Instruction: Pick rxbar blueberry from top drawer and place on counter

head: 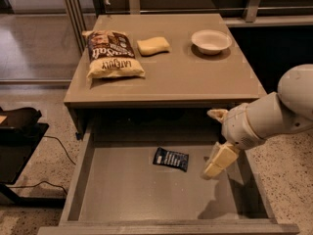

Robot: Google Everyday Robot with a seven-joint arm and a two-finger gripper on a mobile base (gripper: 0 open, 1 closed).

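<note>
- Found top drawer (77, 180) pulled out wide below the front edge of the counter (195, 80), with flat bottom and low side walls in full view.
- Noted rxbar blueberry (170, 159) lying flat on the drawer bottom, near the middle and a little toward the back. Dark wrapper, white text facing up, set slightly askew to the drawer walls.
- Confirmed nothing resting on or against the bar.
- Located gripper (211, 142) above the right part of the drawer, just right of the bar and apart from it, with no contact.
- Read fingers (215, 161) as spread apart with nothing held: one cream finger angled down into the drawer, the other up by the counter's front edge.
- Traced white arm (274, 114) coming in from the right edge of the view, past the counter's front right corner.
- Saw a shadow on the drawer bottom below and right of the lower finger.
- Logged on the counter: chip bag (111, 54) lying flat at the left; yellow sponge (153, 46) just right of it, not touching; white bowl (211, 41) upright toward the back right, apart from the sponge.
- Marked a black stand (19, 129) with a thin cable (61, 148) on the speckled floor left of the counter.
</note>
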